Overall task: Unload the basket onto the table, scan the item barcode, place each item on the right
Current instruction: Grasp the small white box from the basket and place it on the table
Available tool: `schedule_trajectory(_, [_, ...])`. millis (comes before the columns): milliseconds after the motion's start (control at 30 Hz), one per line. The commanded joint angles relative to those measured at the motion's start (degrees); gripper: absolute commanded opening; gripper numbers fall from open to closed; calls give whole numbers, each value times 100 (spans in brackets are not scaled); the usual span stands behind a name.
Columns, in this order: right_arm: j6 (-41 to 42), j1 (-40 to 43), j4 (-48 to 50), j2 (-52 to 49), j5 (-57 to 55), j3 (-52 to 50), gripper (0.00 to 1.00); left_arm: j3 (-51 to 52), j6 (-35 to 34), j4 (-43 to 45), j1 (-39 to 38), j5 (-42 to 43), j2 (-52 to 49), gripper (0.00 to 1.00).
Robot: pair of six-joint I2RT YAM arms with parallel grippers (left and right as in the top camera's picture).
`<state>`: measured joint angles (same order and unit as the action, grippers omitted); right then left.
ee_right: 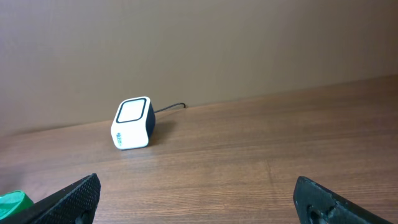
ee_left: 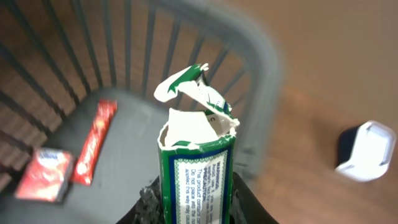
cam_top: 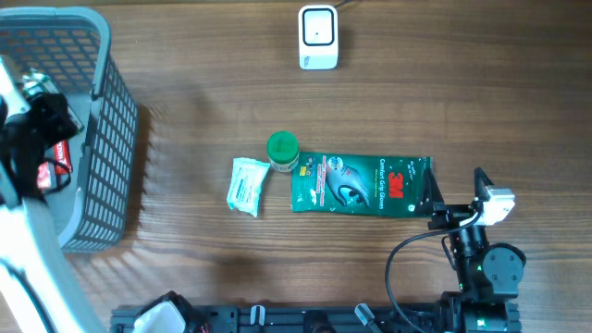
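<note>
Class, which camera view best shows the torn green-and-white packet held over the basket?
Left wrist: the packet is in the lower middle of the frame, with its torn top and printed label visible. Overhead, the left arm hides it; the right wrist view misses it.

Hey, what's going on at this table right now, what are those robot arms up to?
The left gripper is clamped on a green and white packet with a torn top, holding it above the grey basket, where a red bar and a red packet lie. The right gripper is open and empty, raised above the table by one end of the glove pack. A green-capped bottle and a white packet lie by that pack. The white scanner sits across the table, nothing presented to it yet.
</note>
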<state>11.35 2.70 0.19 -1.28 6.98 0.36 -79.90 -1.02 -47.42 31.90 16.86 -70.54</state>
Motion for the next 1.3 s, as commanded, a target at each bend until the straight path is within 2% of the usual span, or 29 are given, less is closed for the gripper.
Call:
schedule_trajectory(0, [68,-26,17,26,-79,-7,100,-125,-295,269,-101,190,1228,23])
schedule_trajectory(67, [68,-26,17,26,-79,-7,100,-122,-293,278,-219,378,1550,24])
schedule_trajectory(167, [70,-26,17,26,-79,-7,100,-122,-289,-92,-743,1368,1814,25])
schedule_trajectory(267, [68,-26,17,26,-79,-7,100,17,-267,-601,-1556,1419,1633,25])
schedule_trajectory(467, [68,-26,17,26,-79,-7,100,682,-269,-879,-3410,1416,533,25])
schedule_trajectory(567, [68,-26,17,26,-79,-7,100,1014,-236,-870,-4319,1408,-385,25])
schedule_trajectory(733, [68,-26,17,26,-79,-7,100,1281,-37,-852,-5569,529,-1620,25])
schedule_trajectory(867, [68,-26,17,26,-79,-7,100,1410,704,-835,-6290,299,-1993,29])
schedule_trajectory(1000, [70,-26,17,26,-79,-7,100,1517,739,-846,-6782,-796,-2076,29])
schedule_trajectory(1033, [68,-26,17,26,-79,-7,100,1512,708,-841,-6841,-938,-2070,34])
schedule_trajectory(1067, [68,-26,17,26,-79,-7,100,1502,656,-837,-6865,-1047,-2052,44])
schedule_trajectory(1100, [68,-26,17,26,-79,-7,100,1471,658,-841,-6870,-1062,-2024,92])
schedule_trajectory(1133, [70,-26,17,26,-79,-7,100,1425,658,-839,-6865,-1067,-1985,100])
schedule_trajectory(1200, [68,-26,17,26,-79,-7,100,1292,627,-841,-6863,-1248,-1880,100])
schedule_trajectory(1267, [70,-26,17,26,-79,-7,100,968,323,-839,-6863,-1917,-1626,100])
